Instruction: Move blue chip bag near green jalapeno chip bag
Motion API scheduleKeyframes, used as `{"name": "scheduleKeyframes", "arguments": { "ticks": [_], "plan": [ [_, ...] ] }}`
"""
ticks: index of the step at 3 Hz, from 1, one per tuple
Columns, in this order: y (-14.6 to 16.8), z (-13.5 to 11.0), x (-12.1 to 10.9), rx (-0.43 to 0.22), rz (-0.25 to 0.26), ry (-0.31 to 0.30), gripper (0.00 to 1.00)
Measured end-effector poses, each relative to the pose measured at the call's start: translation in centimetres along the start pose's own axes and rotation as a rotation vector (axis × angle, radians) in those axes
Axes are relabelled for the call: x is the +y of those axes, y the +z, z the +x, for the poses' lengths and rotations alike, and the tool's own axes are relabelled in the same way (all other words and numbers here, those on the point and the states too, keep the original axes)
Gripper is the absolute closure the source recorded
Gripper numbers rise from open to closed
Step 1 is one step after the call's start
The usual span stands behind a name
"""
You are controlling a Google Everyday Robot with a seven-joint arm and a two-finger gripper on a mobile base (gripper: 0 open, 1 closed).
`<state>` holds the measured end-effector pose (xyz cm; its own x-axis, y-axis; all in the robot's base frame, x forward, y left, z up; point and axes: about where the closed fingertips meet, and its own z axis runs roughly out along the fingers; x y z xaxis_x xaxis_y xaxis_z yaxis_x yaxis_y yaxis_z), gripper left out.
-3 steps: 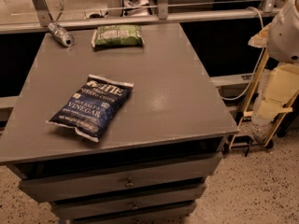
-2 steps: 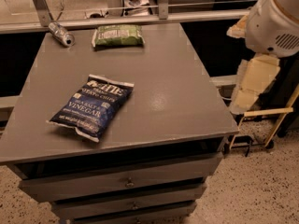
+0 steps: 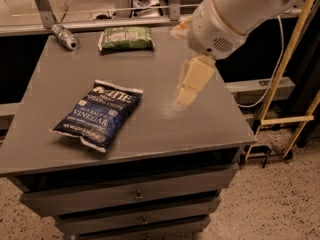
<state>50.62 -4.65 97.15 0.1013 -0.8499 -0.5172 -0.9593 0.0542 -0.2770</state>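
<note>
The gripper [image 3: 184, 100] hangs above the right half of the table [image 3: 210, 129], pointing down and slightly left, its tip well above the surface. It carries nothing and is open. The white arm housing [image 3: 220, 31] enters from the upper right.

The table top is a flat dark grey panel. A faint pale scuff [image 3: 167, 109] lies just left of the gripper tip.

The blue chip bag [image 3: 97, 115] lies flat on the near left part of the top, turned at an angle, well apart from the gripper. The green jalapeno chip bag [image 3: 126, 38] lies flat at the far edge, left of centre, well apart from the blue chip bag. A silver can [image 3: 65, 36] lies on its side at the far left corner, near the green jalapeno chip bag but not touching it.

Below the top, the front carries stacked grey drawers [image 3: 135, 196] with small central pulls.

The floor [image 3: 280, 204] is pale speckled material. A yellow tubular frame [image 3: 289, 79] stands right of the table, with a white cable [image 3: 278, 59] hanging beside it. A light rail [image 3: 90, 25] runs along the far side of the table.
</note>
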Motion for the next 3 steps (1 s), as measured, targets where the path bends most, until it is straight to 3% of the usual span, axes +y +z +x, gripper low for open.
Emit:
{"name": "scheduleKeyframes", "arguments": {
  "ticks": [1,2,3],
  "plan": [
    [5.8,-2.7,0.3,-0.183,-0.063,0.029,0.00],
    [9.7,-4.8,0.6,-0.306,-0.071,0.045,0.00],
    [13.2,-6.1,1.5,-0.348,-0.089,0.062,0.00]
  ]
}}
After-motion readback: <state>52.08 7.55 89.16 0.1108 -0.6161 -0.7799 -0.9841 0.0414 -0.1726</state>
